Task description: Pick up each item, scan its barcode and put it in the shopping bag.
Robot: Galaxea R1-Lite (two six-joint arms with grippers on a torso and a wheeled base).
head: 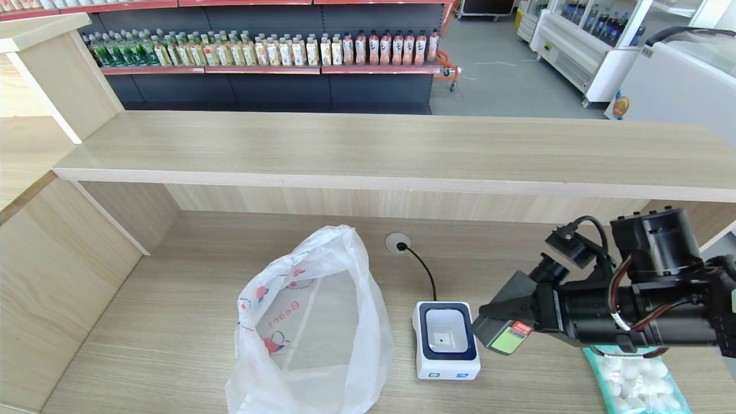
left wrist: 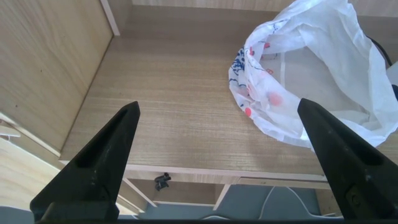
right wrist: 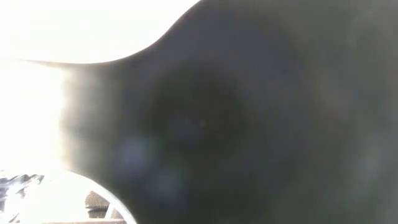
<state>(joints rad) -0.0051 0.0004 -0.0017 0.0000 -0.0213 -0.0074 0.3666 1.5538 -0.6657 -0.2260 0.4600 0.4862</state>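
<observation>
Early, I judge: the right gripper (head: 499, 323) clamps a small dark green-labelled box (head: 510, 340) just beside the white desktop scanner (head: 446, 368), the translucent plastic shopping bag (head: 345, 322) looks empty, a teal packet of white puffs (head: 638, 382) waits, the left gripper (left wrist: 219, 107) gapes wide

The tabletop (head: 172, 322) was pale wood with a fine straight grain. On it, the shopping bag (head: 322, 322) was milky, see-through white, printed with red and dark blue figures. The scanner (head: 446, 340) was white, with a navy frame around a pale grey window and small green and blue marks on its front edge. Its cable (head: 422, 267) was black. The right end effector (head: 490, 323) was black, and the box (head: 508, 341) in it was dark grey with a light green label and a red patch. The packet (head: 632, 374) had teal edges and white lumps inside. The left end effector (left wrist: 219, 104) was matt black. Behind, the shelf (head: 264, 70) had red edge strips, with bottles (head: 259, 50) running from green through yellow to pink.
</observation>
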